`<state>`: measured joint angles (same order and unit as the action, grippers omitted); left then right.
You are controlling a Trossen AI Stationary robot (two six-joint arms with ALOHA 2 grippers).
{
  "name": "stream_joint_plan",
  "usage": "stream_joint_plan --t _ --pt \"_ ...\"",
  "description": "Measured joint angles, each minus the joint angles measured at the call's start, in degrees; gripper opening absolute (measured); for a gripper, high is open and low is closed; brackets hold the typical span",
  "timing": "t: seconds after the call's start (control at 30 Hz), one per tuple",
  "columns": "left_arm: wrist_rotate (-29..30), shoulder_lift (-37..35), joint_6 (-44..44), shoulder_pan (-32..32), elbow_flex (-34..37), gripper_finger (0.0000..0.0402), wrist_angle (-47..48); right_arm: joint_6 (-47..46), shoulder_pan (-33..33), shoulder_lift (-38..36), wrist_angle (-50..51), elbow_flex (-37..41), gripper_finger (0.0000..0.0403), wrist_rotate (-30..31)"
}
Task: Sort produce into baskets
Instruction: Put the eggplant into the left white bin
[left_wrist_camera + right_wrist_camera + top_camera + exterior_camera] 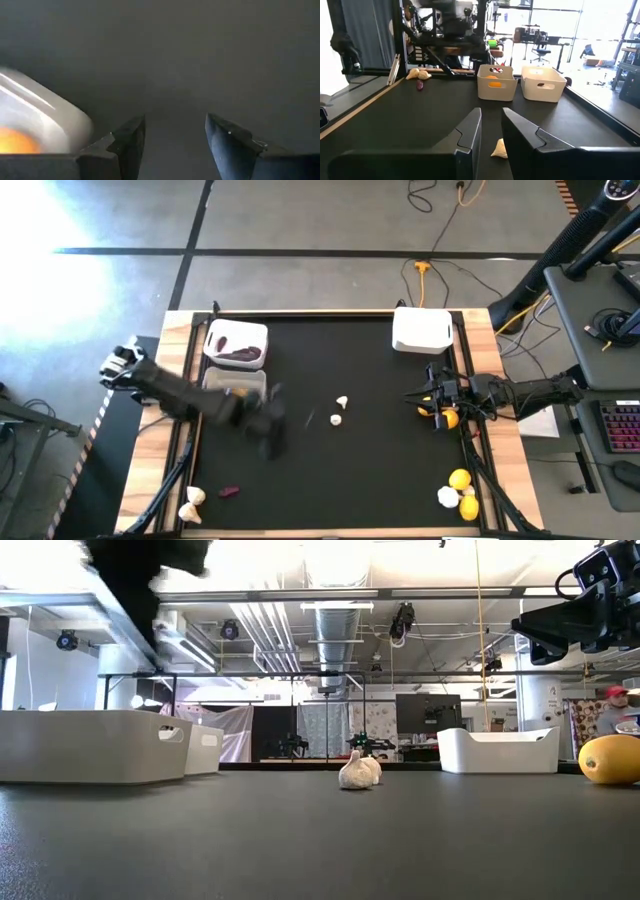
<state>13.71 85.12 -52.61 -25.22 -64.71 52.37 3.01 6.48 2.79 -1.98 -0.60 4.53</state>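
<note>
1. The left gripper [268, 442] hangs over the black surface [370, 470], just beside the middle basket [234, 386]; its fingers [131, 142] are open, with nothing between them
2. That middle basket shows in the left wrist view as a white rounded corner with an orange lemon [17, 141] inside it
3. The basket at the far left corner [237, 343] holds a dark purple piece [240, 354]
4. The third basket [422, 330] sits at the far right of the surface, well apart from the other two
5. The right gripper [418, 396] hovers near the right edge, fingers [470, 131] slightly parted and empty; a lemon [447, 418] lies just beside that arm
6. Two garlic bulbs [339, 411] lie near the middle of the surface, between the two grippers
7. At the near right corner sit two lemons [463, 490] and a garlic bulb [447, 497]
8. At the near left corner lie two garlic bulbs [193, 502] and a purple piece [229, 491]
</note>
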Motion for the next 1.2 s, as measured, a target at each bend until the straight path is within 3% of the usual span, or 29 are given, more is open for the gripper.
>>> stream_joint_plan --t 0.17,0.33,0.57,0.8,1.2 --pt "-0.1 1.3 -22.9 -16.4 2.0 0.019 -0.4 0.0 0.0 0.0 0.0 0.0 0.0068 0.0" --pt "-8.1 3.9 -32.7 -25.4 3.8 0.019 -0.3 0.0 0.0 0.0 0.0 0.0 0.0068 0.0" --pt "-15.0 7.9 -30.2 -29.5 3.7 0.019 -1.3 0.0 0.0 0.0 0.0 0.0 0.0068 0.0" --pt "-17.9 13.0 -23.3 -29.7 4.2 0.019 -0.4 0.0 0.0 0.0 0.0 0.0 0.0068 0.0" --pt "-19.5 18.8 -19.5 -29.6 4.6 0.0173 -3.5 0.0 0.0 0.0 0.0 0.0 0.0068 0.0"
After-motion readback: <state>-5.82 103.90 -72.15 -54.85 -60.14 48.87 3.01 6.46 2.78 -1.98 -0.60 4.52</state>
